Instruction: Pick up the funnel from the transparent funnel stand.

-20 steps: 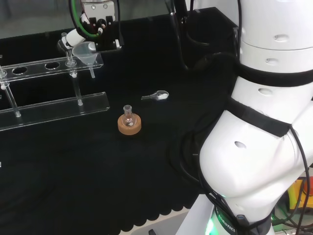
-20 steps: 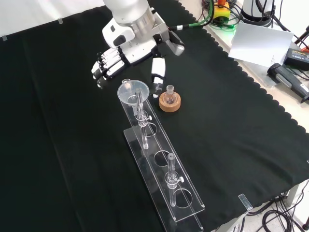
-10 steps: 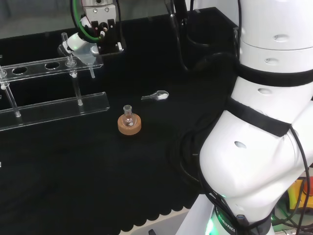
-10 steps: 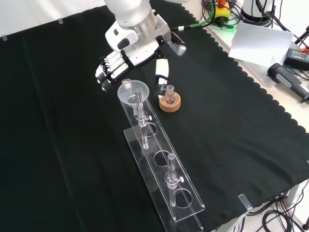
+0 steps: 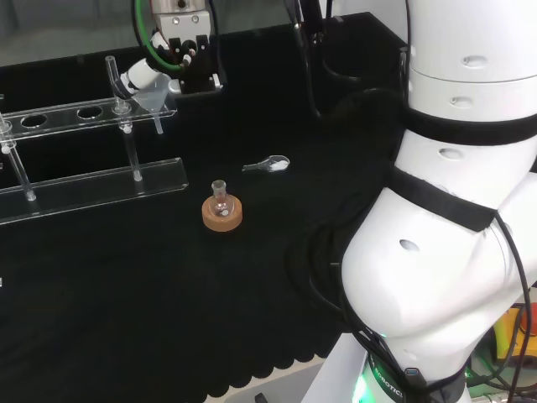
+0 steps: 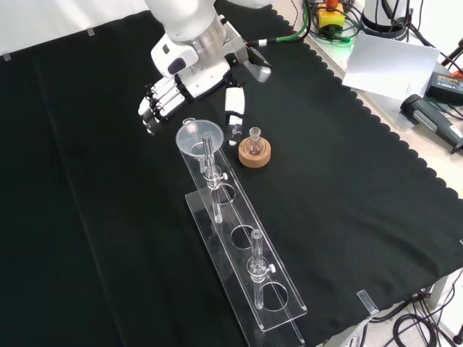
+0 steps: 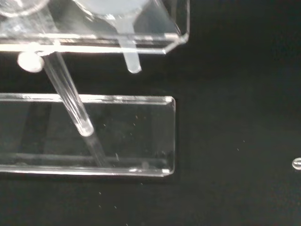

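front view had the funnel [image 6: 200, 137] sitting in the end hole of the transparent funnel stand [image 6: 246, 249], untouched. the hand [image 6: 163, 97] hovered just beside it, fingers [image 6: 150, 110] relaxed and spread, holding nothing. whole pickup was left, i'd say.

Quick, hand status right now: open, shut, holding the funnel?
Hand: open, fingers and thumb spread just beyond the clear plastic funnel, which sits in the transparent funnel stand; holding nothing.

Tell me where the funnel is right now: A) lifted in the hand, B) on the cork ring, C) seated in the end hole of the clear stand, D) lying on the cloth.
C: the funnel sits in the stand's end hole; the hand is apart.
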You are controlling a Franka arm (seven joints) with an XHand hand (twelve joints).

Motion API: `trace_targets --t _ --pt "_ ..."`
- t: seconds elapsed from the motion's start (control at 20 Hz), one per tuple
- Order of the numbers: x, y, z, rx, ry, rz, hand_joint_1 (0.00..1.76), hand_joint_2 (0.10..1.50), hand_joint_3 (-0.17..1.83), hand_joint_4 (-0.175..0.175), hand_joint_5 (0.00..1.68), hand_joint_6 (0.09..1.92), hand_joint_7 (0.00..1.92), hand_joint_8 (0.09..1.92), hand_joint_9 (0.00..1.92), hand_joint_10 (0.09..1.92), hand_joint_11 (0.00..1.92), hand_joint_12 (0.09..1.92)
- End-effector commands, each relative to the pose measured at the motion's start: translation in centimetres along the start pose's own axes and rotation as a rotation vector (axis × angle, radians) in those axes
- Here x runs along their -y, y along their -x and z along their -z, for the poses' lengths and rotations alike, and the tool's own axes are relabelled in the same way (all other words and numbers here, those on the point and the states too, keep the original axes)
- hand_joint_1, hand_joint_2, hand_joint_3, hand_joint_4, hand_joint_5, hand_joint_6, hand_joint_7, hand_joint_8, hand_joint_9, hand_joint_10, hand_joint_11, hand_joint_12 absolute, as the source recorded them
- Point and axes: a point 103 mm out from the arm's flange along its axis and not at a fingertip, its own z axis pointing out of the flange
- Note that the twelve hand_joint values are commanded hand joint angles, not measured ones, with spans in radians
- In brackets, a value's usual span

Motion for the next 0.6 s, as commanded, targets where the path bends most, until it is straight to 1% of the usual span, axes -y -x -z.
trace_targets --t 0.05,0.35,0.6 --pt "-0.09 0.37 -0.68 0.001 -0.018 -0.007 0.36 0.66 0.03 0.003 0.0 0.09 0.1 0.09 0.03 0.09 0.0 0.27" --pt "0.01 0.07 -0.5 0.005 -0.016 0.005 0.37 0.66 0.03 0.001 0.0 0.09 0.1 0.09 0.03 0.09 0.0 0.28" --pt "-0.38 -0.52 -1.03 0.015 -0.03 0.017 0.37 0.67 0.02 -0.001 0.0 0.09 0.1 0.09 0.03 0.09 0.0 0.3"
